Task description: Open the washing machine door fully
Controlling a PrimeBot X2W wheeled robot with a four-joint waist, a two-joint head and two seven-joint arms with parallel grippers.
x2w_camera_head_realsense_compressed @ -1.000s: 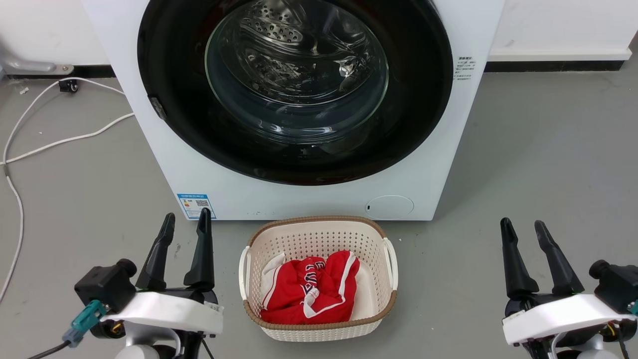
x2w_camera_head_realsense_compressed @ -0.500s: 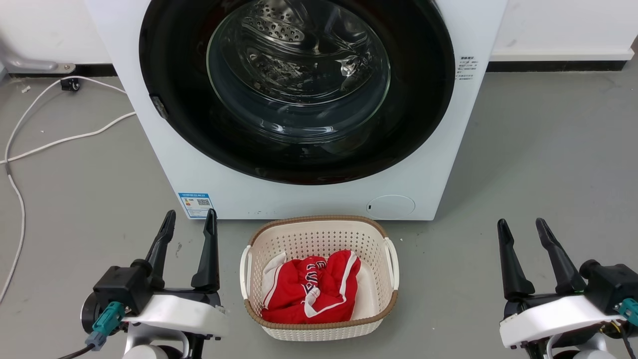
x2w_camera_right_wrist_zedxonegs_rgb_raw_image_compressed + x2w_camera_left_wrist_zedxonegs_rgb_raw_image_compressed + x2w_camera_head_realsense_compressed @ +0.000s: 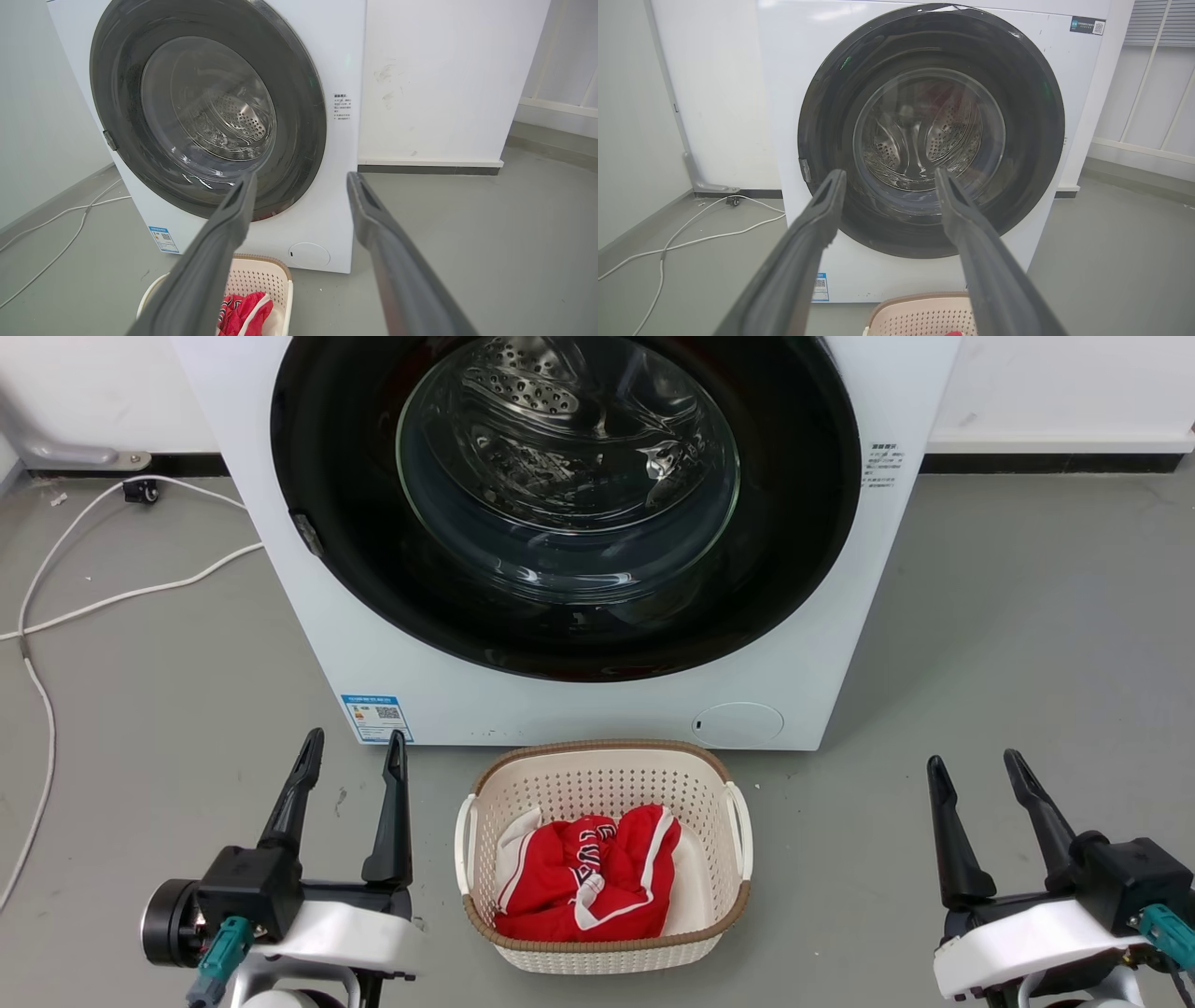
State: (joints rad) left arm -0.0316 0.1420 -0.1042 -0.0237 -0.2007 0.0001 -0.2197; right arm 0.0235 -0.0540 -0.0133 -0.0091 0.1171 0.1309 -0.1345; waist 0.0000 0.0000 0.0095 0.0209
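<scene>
The washing machine door sits closed, flush in the front of the washing machine, which stands on the floor against the wall. Just in front of it is a cream basket with a red garment inside. The left claw and right claw hover low on either side of the cream basket. Both are spread wide, empty and touching nothing.

Basket holding a garment sits just near of the washing machine, cable on floor far left, left gripper and right gripper flanking the basket.
</scene>
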